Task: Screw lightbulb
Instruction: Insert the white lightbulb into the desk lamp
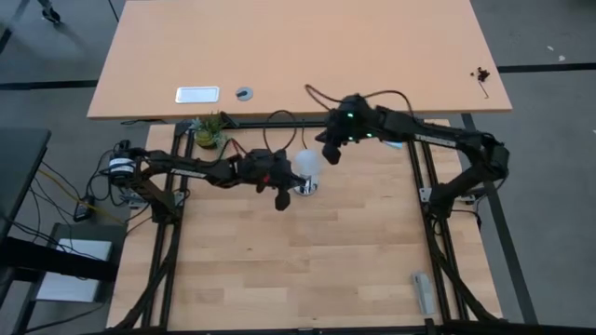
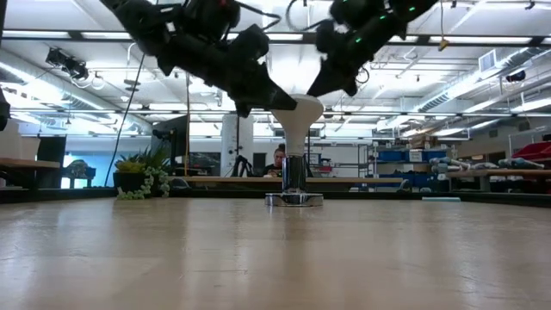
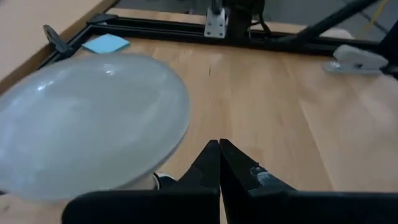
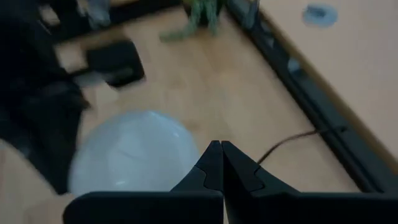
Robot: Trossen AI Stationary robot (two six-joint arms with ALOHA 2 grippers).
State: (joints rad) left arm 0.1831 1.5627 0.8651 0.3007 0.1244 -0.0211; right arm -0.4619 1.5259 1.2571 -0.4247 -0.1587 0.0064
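Now I'm watching the bulb [image 2: 303,112] standing upright on its socket [image 2: 294,199], flanked by both clenched, empty grippers, the left gripper [image 1: 282,201] nearer than the right gripper [image 1: 329,155].

The white lightbulb [image 2: 297,120] stands straight up, round end on top, near the middle of the tabletop's far edge.

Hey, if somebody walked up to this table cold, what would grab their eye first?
The white lightbulb standing upright in a silver socket mid-table. The left gripper and right gripper, both shut and empty, hang close on either side of it. A small green plant sits at the table's far edge.
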